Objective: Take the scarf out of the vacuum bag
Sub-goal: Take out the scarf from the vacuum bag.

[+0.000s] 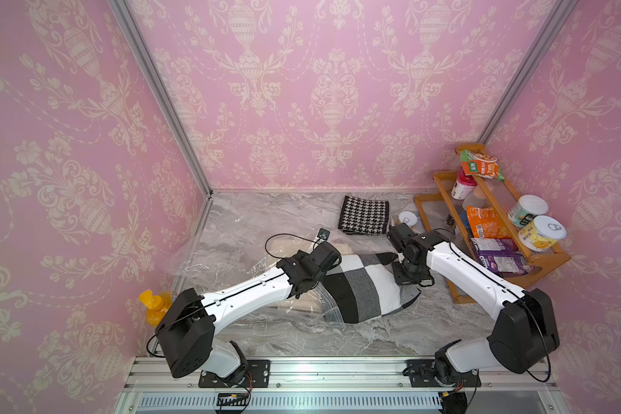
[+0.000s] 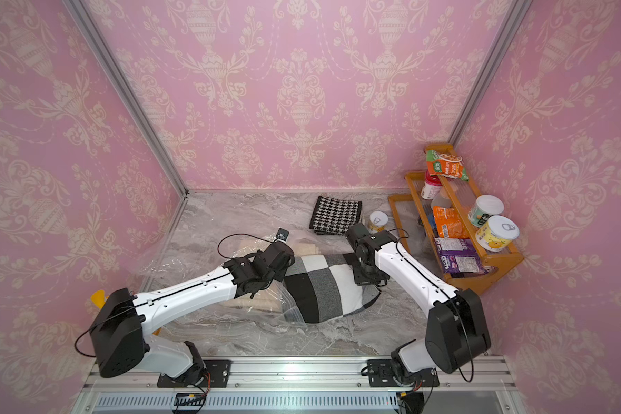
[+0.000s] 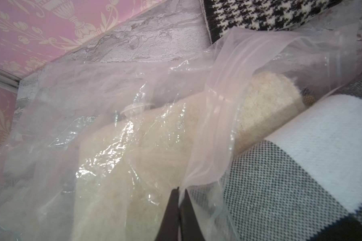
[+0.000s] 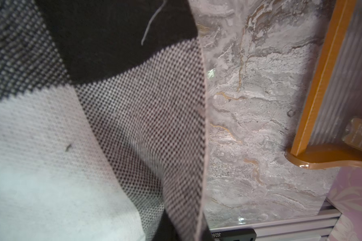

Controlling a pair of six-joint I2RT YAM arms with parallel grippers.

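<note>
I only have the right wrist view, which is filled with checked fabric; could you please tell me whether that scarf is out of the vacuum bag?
Observer: Mostly. In both top views the checked scarf lies on the table, but its end nearest the left arm is covered by the mouth of the vacuum bag.
Operator: Thank you. What is the left arm doing?
Observer: In the left wrist view the left gripper is shut, its fingers pinching the bag's edge.
Operator: Is anything else inside the bag?
Observer: Yes, a cream fluffy cloth lies inside it.
</note>
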